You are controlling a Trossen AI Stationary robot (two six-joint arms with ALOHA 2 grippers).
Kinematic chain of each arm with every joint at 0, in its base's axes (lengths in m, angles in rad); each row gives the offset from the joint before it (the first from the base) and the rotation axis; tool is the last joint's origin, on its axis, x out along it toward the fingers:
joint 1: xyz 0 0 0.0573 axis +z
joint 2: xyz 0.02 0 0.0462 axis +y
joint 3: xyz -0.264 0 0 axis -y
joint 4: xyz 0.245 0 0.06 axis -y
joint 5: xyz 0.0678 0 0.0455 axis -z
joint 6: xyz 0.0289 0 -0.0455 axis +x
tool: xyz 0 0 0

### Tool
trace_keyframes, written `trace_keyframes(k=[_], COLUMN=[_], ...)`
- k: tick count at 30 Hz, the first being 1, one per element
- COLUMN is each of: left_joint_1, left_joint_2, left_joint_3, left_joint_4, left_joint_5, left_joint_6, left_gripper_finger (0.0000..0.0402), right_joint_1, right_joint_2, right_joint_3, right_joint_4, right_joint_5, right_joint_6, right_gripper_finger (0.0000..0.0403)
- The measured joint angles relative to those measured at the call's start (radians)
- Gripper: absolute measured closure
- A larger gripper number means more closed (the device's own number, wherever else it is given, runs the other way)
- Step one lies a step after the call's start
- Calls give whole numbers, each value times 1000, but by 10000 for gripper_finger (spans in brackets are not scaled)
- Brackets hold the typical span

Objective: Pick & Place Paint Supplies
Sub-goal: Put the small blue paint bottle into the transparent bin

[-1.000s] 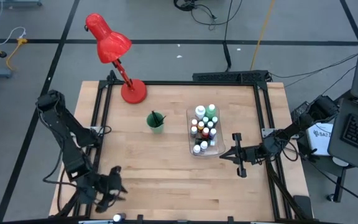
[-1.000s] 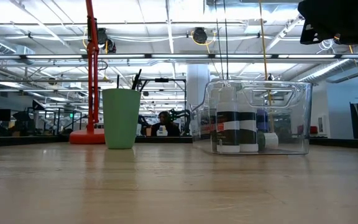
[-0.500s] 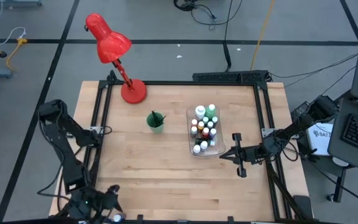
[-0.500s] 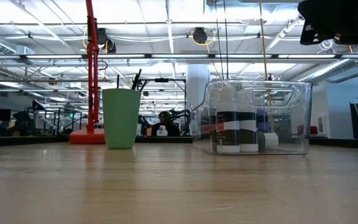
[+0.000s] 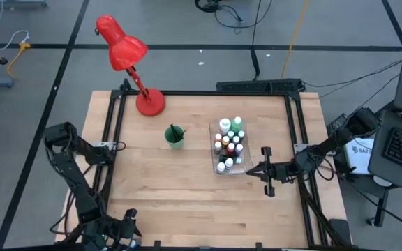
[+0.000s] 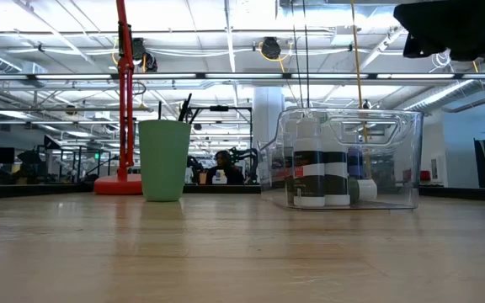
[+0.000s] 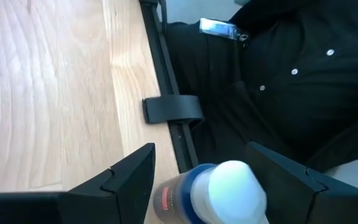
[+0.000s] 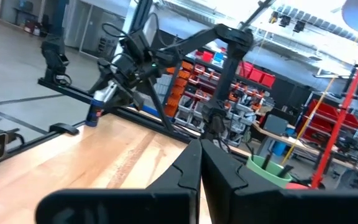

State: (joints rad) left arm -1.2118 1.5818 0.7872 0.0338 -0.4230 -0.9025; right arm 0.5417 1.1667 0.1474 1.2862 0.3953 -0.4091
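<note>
Two dark, six-joint arms of matte black links with rounded joint housings, seen from above. The left gripper (image 5: 121,226) ends in two flat, angular black fingers (image 7: 126,177) with bevelled edges; behind them a person's black clothing carries small white buttons and a metallic clip. The right gripper (image 5: 265,169) has two black, wedge-shaped fingers (image 8: 188,168) tapering to a meeting point. Thin black cables run along both arms.

Surfaces — bench (image 5: 187,174) and containers
Bench: pale wood, matt grain; bin (image 6: 350,158): clear glossy plastic; cup (image 6: 164,159): matt green plastic.
</note>
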Motion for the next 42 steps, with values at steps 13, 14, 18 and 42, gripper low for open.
trace_keyframes(k=[13, 14, 18, 42], left_joint_1=[-17, -17, -15, 618], left_joint_2=[59, 61, 61, -30], left_joint_3=[0, 0, 0, 186], left_joint_4=[29, 29, 33, 110], left_joint_5=[-10, -13, -23, 349], left_joint_6=[66, 81, 149, 589], left_gripper_finger=[164, 175, 250, 273], right_joint_1=[-19, -19, -19, -19], right_joint_2=[0, 0, 0, 0], right_joint_3=[0, 0, 0, 0], right_joint_4=[-4, -4, -4, -9], right_joint_5=[-3, -3, -3, -4], right_joint_6=[4, 4, 4, 32], right_gripper_finger=[399, 399, 399, 399])
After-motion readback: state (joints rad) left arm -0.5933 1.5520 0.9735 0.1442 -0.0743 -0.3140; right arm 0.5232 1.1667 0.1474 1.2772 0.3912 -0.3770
